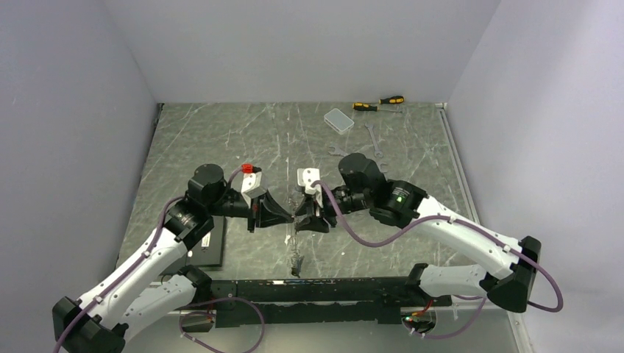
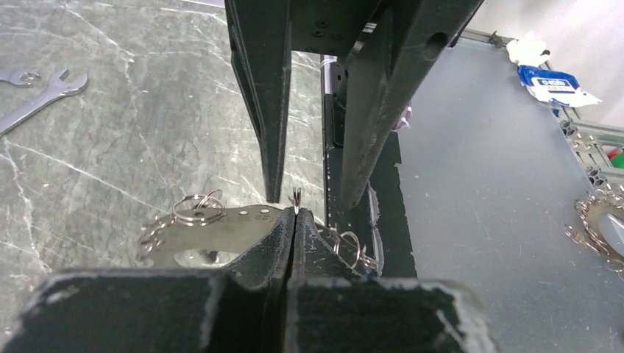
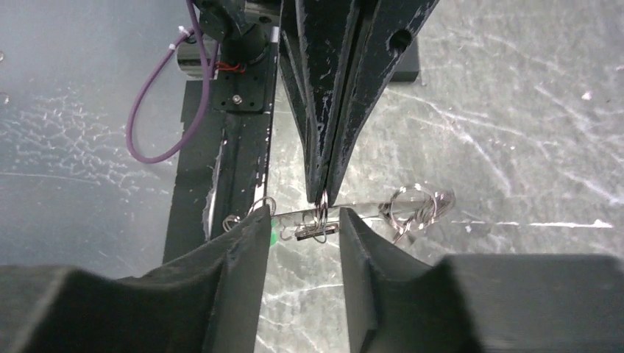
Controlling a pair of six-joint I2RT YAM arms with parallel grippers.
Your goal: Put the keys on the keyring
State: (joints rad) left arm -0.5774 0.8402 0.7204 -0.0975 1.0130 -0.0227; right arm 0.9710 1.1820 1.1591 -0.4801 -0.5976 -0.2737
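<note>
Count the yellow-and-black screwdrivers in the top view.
2. One yellow-and-black screwdriver lies at the far edge of the grey marbled table, right of the clear plastic box; the second screwdriver lies just right of it. Others may be hidden.

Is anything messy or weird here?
A crumpled blue-and-white wrapper lies past the grey marbled table's edge, near the metal rail; it looks like stray litter. Nothing else seems spilled or broken.

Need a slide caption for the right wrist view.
Right wrist view: open right gripper brackets the keyring, pinched by the shut left gripper above the marble tabletop.
</note>
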